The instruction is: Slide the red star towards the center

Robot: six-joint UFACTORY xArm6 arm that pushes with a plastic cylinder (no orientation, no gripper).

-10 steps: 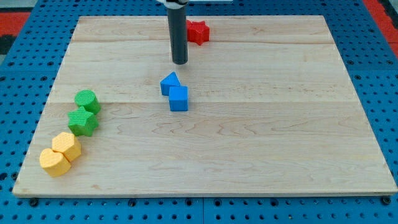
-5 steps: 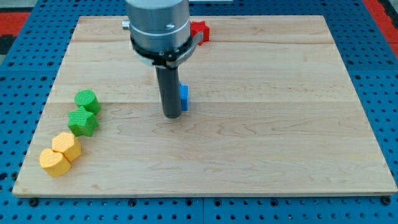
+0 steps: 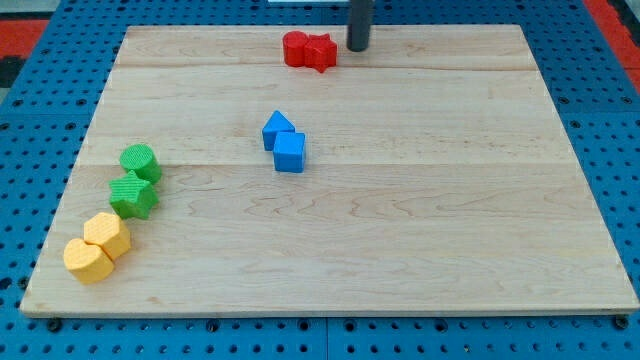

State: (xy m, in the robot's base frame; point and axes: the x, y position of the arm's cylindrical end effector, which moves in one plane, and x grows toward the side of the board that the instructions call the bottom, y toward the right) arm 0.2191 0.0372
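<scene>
Red star [image 3: 320,51] sits just left of my upright tip [image 3: 358,47].

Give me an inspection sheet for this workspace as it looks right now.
Surface: wooden board on a blue pegboard.
Job's things: red star near the view's top edge, touching a second red block on its left.
Clutter: two blue blocks touching near centre; two green blocks and two yellow blocks at the view's left.
Grippers: none; my tip sits just right of the red star, a small gap between.
Cables: nothing seen.
Surroundings: red patches at the upper corners.
</scene>
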